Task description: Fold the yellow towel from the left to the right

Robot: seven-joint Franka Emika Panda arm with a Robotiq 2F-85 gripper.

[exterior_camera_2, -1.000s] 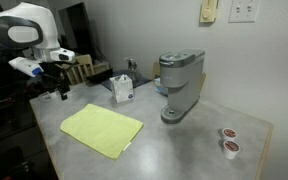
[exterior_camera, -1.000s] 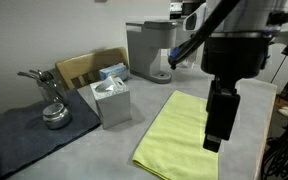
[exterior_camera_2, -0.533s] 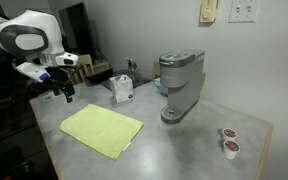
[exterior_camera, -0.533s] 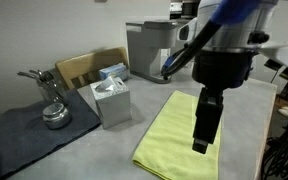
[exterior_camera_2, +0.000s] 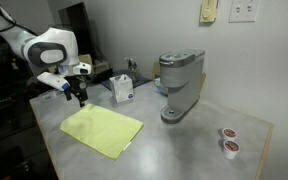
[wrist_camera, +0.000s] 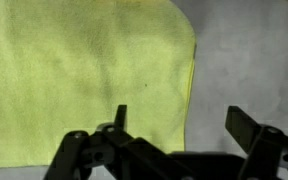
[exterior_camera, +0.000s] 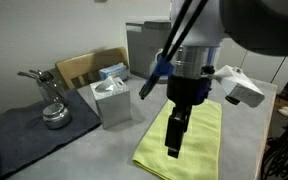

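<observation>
Claw (exterior_camera: 173, 146) has swung, spread wide, above the yellow towel (exterior_camera: 200, 135) edge.

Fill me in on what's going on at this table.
A robot arm is working on a yellow towel. Its claw hangs open over one edge of the towel, holding nothing. The towel lies flat and unfolded on the grey table, so no fold is made yet. The tissue box and coffee machine stand apart from the towel.
</observation>
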